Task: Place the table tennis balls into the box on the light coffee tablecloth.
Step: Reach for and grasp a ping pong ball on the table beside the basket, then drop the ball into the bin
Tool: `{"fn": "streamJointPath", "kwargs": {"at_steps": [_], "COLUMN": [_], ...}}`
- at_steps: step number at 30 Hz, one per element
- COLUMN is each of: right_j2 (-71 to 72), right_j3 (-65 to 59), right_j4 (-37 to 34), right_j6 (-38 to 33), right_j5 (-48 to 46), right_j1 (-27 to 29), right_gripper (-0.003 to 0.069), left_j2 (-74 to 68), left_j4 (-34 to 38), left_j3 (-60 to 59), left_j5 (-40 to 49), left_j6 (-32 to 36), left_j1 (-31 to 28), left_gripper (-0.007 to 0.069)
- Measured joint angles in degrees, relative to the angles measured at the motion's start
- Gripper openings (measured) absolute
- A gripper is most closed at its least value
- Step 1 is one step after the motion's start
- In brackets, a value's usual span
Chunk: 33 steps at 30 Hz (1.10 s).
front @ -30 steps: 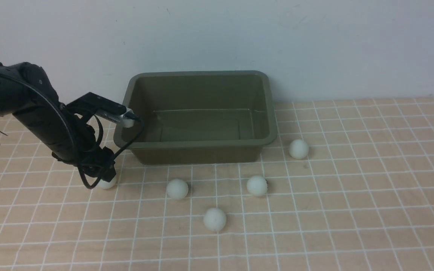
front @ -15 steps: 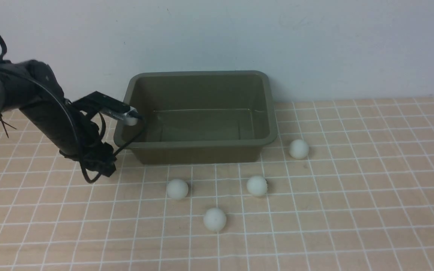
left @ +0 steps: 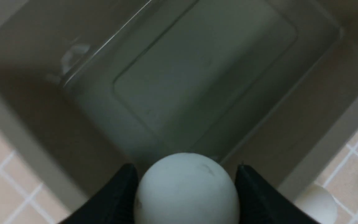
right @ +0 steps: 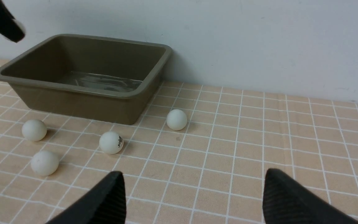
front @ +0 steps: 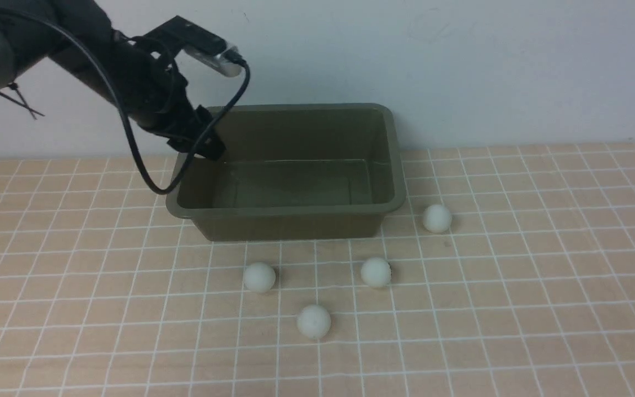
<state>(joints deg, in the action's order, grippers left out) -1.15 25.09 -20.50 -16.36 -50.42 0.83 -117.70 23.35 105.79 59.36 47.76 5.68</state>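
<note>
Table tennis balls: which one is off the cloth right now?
The ball clamped in the left hand, above the box. The other four lie on the cloth near the box's front.

Matte black left arm (front: 91, 49), loose black cable (front: 128, 138) looping beneath, silver-tipped wrist camera block (front: 202, 44), ribbed black pincer fingers (right: 104, 202)

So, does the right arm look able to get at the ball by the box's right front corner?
Probably yes. The right gripper is open, and only bare cloth lies between it and that ball. The left gripper, holding a second ball over the box, is well clear.
</note>
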Motion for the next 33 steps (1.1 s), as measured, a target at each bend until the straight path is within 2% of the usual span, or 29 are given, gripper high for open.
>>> {"fn": "streamJointPath", "kwargs": {"at_steps": [3,5,8,9,13,17,25,29,33], "right_j2": [0.0,0.0,0.0,0.0,0.0,0.0,0.0,0.0,0.0], "right_j3": [0.0,0.0,0.0,0.0,0.0,0.0,0.0,0.0,0.0], "right_j4": [0.0,0.0,0.0,0.0,0.0,0.0,3.3,4.1,4.1], "right_j6": [0.0,0.0,0.0,0.0,0.0,0.0,0.0,0.0,0.0], "right_j5": [-0.1,-0.2,-0.2,-0.2,-0.3,-0.2,-0.3,-1.4,-2.1], "right_j1": [0.0,0.0,0.0,0.0,0.0,0.0,0.0,0.0,0.0], "right_gripper": [0.0533,0.0533,0.0533,0.0533,0.0533,0.0533,0.0533,0.0533,0.0533], "left_j2": [-2.8,-3.8,-4.0,-3.5,-1.4,2.7,9.0,14.7,21.3], "left_j4": [-5.3,-8.9,-14.3,-15.4,-14.3,-11.6,-9.6,-8.8,-6.6], "left_j3": [3.5,5.1,8.3,10.8,16.9,19.6,17.7,7.0,-8.8], "left_j5": [2.5,3.9,6.1,7.4,10.9,11.4,12.4,12.3,12.2], "left_j6": [0.0,-0.6,-6.7,-11.2,-18.7,-25.2,-36.5,-37.8,-38.0], "left_j1": [1.9,2.8,3.9,4.2,4.3,4.4,4.8,5.2,5.4], "left_gripper": [0.0330,0.0370,0.0489,0.0529,0.0549,0.0510,0.0344,0.0269,0.0242]}}
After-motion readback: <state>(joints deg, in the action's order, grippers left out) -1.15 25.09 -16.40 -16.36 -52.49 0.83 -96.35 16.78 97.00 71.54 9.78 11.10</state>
